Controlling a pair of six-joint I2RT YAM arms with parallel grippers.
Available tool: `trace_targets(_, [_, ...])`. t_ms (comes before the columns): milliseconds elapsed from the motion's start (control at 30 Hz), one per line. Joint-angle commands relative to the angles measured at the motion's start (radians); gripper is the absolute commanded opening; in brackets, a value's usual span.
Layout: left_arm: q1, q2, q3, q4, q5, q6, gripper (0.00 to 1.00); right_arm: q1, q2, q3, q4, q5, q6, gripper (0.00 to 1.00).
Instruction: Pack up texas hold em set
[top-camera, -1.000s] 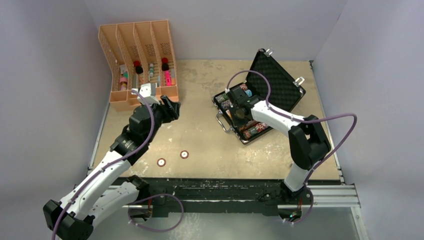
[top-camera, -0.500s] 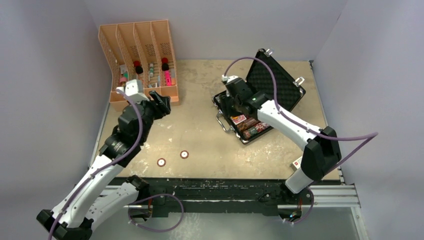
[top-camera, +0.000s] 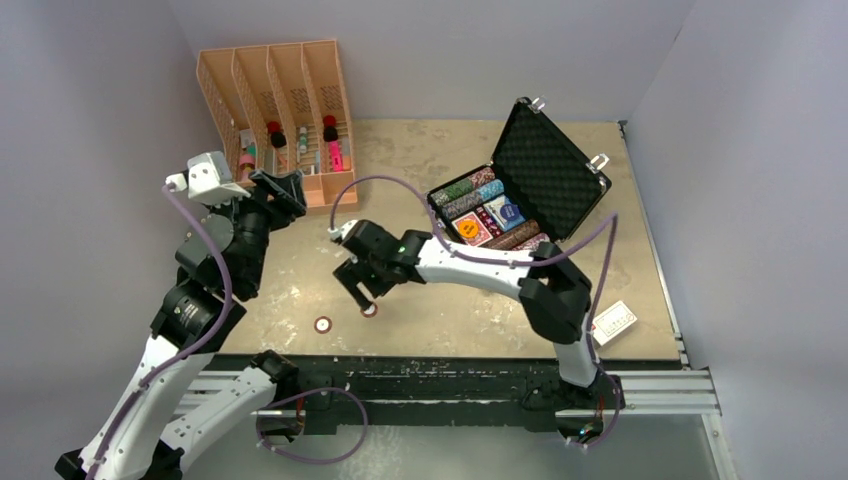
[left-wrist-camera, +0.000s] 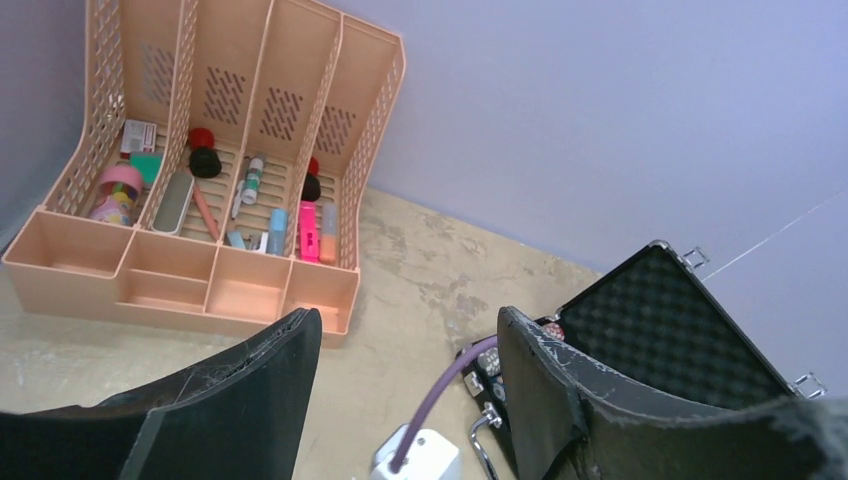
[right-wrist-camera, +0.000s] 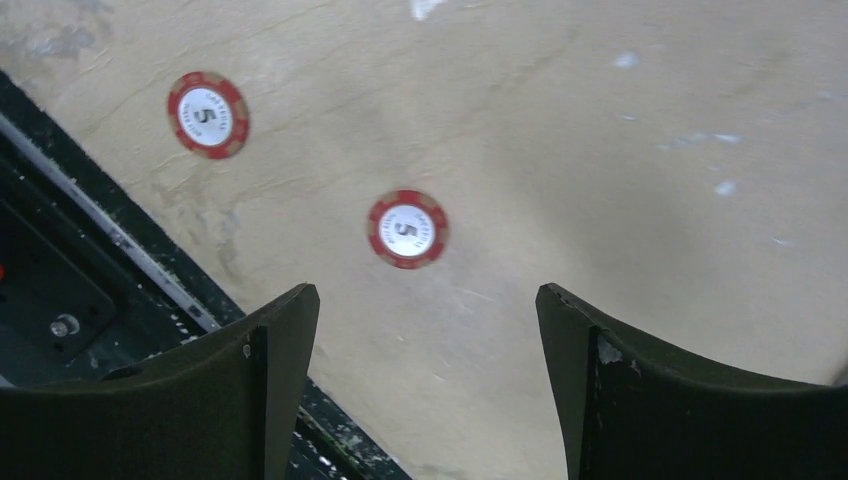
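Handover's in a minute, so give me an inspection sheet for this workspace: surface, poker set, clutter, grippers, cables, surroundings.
Surface: tan table, scuffed, pale marks.
Job's things: black briefcase open, chip rows inside; red 5 chip under the right gripper, second red chip beside it, apart, both loose on the table.
Clutter: orange rack of pens and bottles, far left; small white item near the right edge, unclear.
Grippers: left gripper open, empty, up by the rack; right gripper open, empty.
Cables: purple cable arcs from the right wrist beside the briefcase.
Surroundings: lilac walls; black rail along the near edge.
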Motion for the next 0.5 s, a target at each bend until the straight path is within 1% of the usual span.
trace_targets(0, [-0.001,-0.004,0.008,-0.017,-0.025,0.003,0.65,0.033,0.061,0.117,-0.05,-0.049,-0.008,0.83])
trace_targets(133, [0.0,-0.008,-0.016,-0.016,-0.02,-0.016,0.66,0.067,0.141,0.182,-0.112,-0.031,-0.02,0.84])
trace_targets(200, [0.0,-0.007,-0.024,-0.011,-0.011,-0.019,0.66,0.071,0.166,0.198,-0.128,-0.029,-0.016,0.82])
trace_targets(267, [0.0,-0.008,-0.028,-0.012,-0.005,-0.022,0.66,0.072,0.186,0.21,-0.139,-0.02,-0.01,0.77])
trace_targets(400, [0.0,-0.011,-0.04,-0.011,-0.001,-0.022,0.66,0.072,0.235,0.24,-0.162,-0.006,0.007,0.65])
trace_targets(467, [0.0,-0.011,-0.045,-0.011,0.0,-0.022,0.66,0.072,0.258,0.256,-0.17,-0.009,0.014,0.61])
